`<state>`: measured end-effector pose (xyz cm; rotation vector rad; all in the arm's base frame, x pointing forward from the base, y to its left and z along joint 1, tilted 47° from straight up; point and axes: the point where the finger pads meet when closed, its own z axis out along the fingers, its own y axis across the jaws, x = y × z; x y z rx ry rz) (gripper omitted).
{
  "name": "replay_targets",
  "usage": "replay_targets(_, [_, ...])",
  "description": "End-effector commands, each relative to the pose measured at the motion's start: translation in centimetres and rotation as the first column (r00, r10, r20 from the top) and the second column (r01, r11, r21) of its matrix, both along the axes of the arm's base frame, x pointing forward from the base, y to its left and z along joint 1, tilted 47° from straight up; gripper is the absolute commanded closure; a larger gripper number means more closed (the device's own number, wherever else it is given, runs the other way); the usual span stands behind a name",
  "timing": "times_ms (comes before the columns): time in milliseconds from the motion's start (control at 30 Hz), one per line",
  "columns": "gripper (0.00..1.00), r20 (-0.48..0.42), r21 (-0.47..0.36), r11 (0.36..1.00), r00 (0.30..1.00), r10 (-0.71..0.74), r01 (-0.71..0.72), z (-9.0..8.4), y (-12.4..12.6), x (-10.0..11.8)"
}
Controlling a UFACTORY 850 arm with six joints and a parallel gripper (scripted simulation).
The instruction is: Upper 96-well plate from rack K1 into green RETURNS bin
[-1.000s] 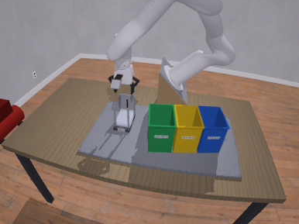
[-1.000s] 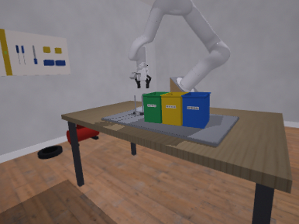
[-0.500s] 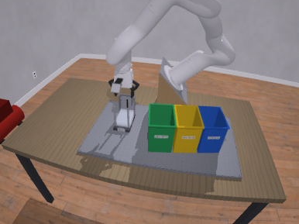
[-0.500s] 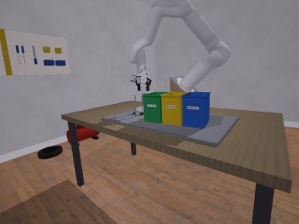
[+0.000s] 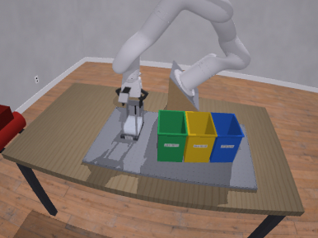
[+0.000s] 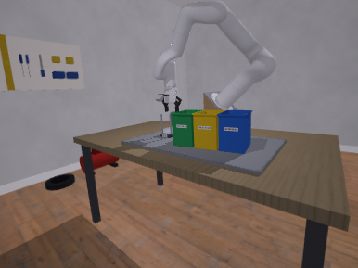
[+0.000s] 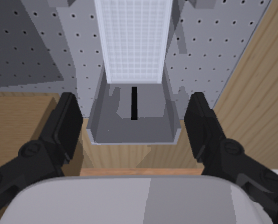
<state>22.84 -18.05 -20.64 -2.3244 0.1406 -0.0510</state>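
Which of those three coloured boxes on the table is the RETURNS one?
Find the grey mat on the wooden table; three bins stand on it in a touching row. The RETURNS bin is the green end one, nearest the small rack under the open pincer, with the yellow bin beside it.

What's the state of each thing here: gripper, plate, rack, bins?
Gripper: open, empty, above the rack.
Upper plate: in the rack, not gripped.
Rack: upright on the grey mat.
Green bin: upright, no plate inside.
Yellow bin: upright.
Blue bin: upright.
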Motion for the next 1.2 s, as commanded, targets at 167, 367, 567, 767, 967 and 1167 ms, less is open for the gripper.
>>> replay_targets(167, [0.00, 0.001, -0.001, 1.000, 1.000, -0.001, 0.001, -1.0, 0.9, 0.2])
replay_targets(367, [0.00, 0.001, -0.001, 1.000, 1.000, -0.001, 0.001, -1.6, 1.5, 0.2])
replay_targets(567, [0.00, 0.001, -0.001, 1.000, 1.000, -0.001, 0.001, -2.1, 2.1, 0.3])
replay_targets(767, [0.00, 0.001, -0.001, 1.000, 1.000, -0.001, 0.001, -2.8, 2.9, 0.4])
replay_targets(967, [0.00, 0.001, -0.001, 1.000, 1.000, -0.001, 0.001, -3.3, 3.4, 0.4])
replay_targets(1167, [0.00, 0.001, -0.001, 1.000, 1.000, -0.001, 0.001, -4.0, 4.1, 0.5])
